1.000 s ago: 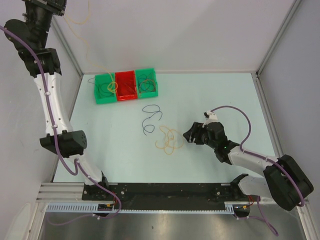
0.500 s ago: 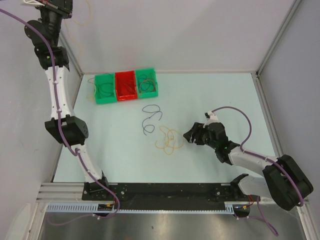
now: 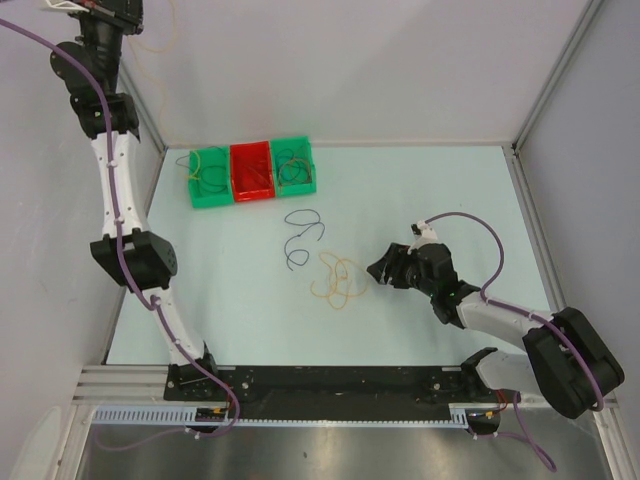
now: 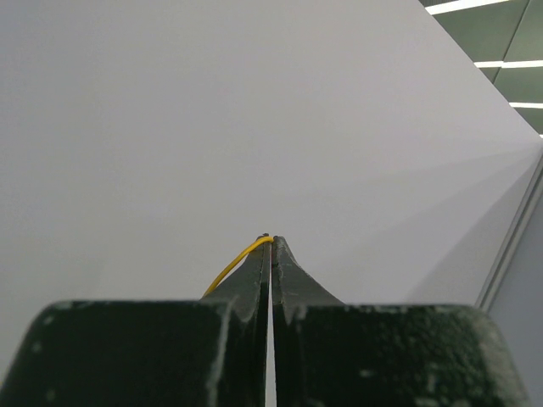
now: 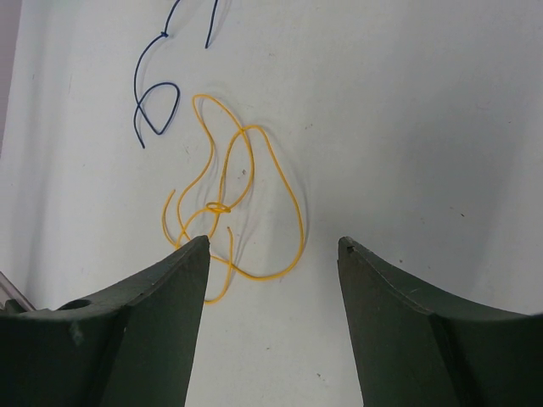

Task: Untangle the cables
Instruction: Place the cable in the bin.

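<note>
My left gripper is raised high against the back-left wall and shut on a thin yellow cable. The cable's lower end lies in the left green bin. A tangle of orange-yellow cables lies on the table mid-front, with a small knot in it. My right gripper is open and empty, low over the table just right of the tangle, in the right wrist view too. A dark blue cable lies curled just behind the tangle; it also shows in the right wrist view.
Three bins stand in a row at the back left: a green one, a red one and a green one, the green ones with dark cables inside. Wall panels close in the table on the left, back and right.
My left arm has moved sideways and slightly down, carrying the yellow cable along the back-left wall. The right gripper has barely moved.
</note>
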`<action>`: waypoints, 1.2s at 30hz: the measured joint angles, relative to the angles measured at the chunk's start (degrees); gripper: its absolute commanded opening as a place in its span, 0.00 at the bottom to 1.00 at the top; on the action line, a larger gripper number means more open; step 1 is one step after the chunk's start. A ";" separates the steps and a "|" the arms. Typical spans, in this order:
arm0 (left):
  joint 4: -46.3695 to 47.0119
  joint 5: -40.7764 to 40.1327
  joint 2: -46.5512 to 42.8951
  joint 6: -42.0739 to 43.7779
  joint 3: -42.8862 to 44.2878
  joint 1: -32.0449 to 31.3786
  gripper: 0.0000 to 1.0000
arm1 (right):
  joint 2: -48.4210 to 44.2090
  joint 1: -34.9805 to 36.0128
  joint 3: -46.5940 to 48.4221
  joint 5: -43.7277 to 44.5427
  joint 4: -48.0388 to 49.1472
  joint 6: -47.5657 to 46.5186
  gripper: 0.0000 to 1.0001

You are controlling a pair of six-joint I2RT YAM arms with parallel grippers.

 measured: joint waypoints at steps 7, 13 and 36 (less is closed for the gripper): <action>1.38 -0.59 0.31 0.04 1.25 -1.53 0.00 | 0.33 -0.13 -0.02 -0.57 0.33 0.17 0.66; 0.48 -1.01 0.28 3.06 1.25 -4.33 0.00 | 0.44 -0.20 -0.02 -0.79 0.35 0.17 0.66; 1.22 -1.01 -4.59 5.07 1.88 -4.72 0.00 | 0.61 -0.55 -0.33 -1.88 0.98 0.17 0.66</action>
